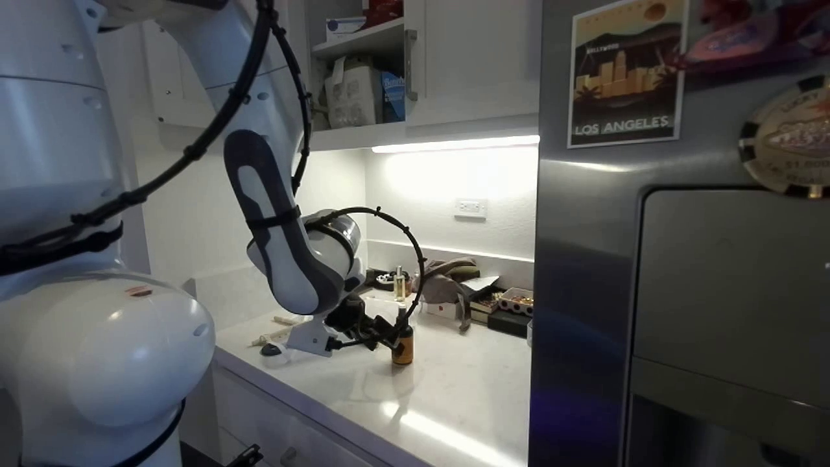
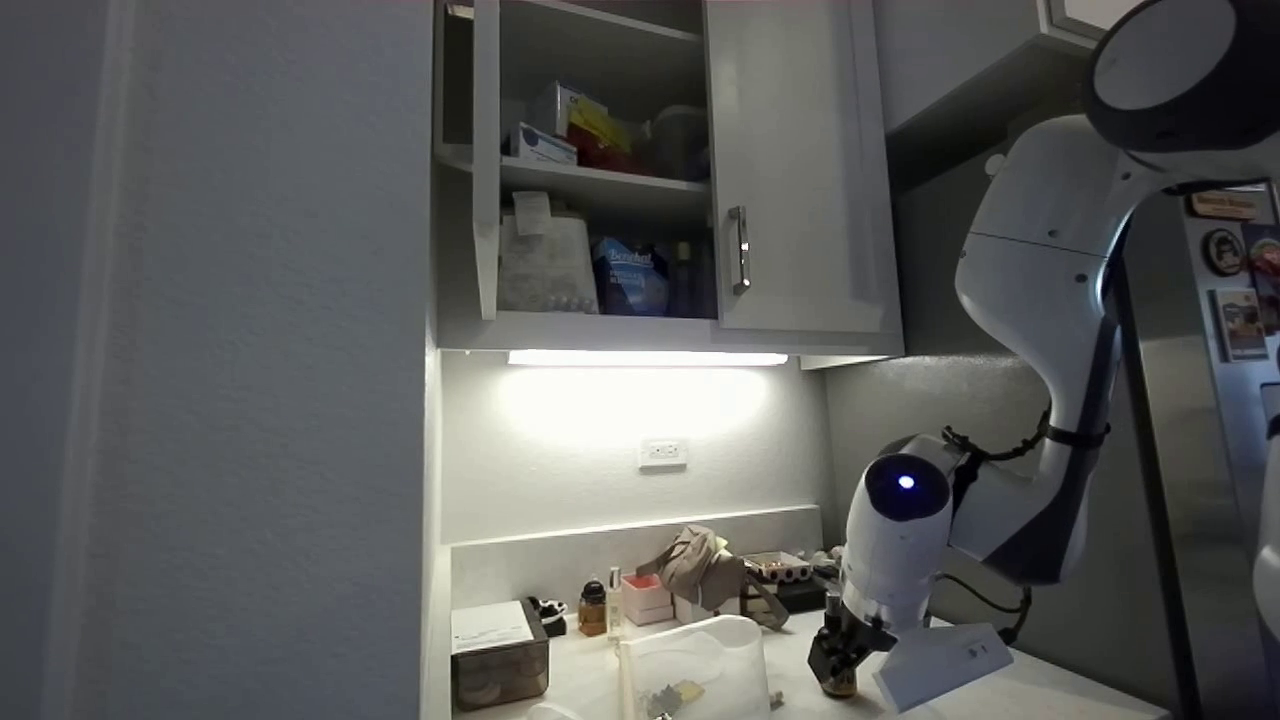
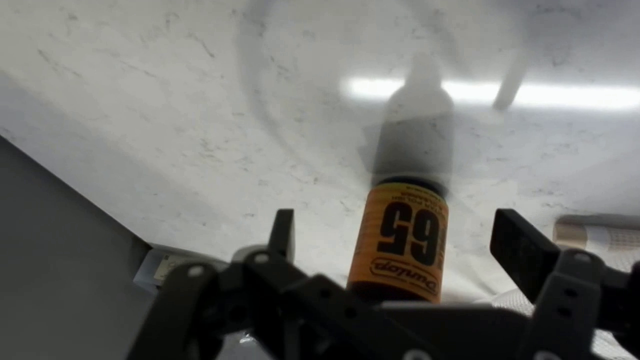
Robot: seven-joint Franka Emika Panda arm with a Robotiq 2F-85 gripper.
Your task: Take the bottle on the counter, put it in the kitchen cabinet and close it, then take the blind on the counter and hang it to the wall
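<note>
The strip light (image 2: 648, 358) glares — the counter (image 1: 454, 379) gleams

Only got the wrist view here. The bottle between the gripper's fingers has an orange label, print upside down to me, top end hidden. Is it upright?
Observer: Upright. In an exterior view, the small amber-brown bottle with an orange label has its dark, narrow neck on top.
Operator: And the place it's going, open or shut?
Observer: The white, rectangular upper wall cupboard stands partly open; its inside shows in both exterior views.
Operator: What's in there, low down?
Observer: In both exterior views, a blue pack with white lettering, beside a pale, bulky package.
</note>
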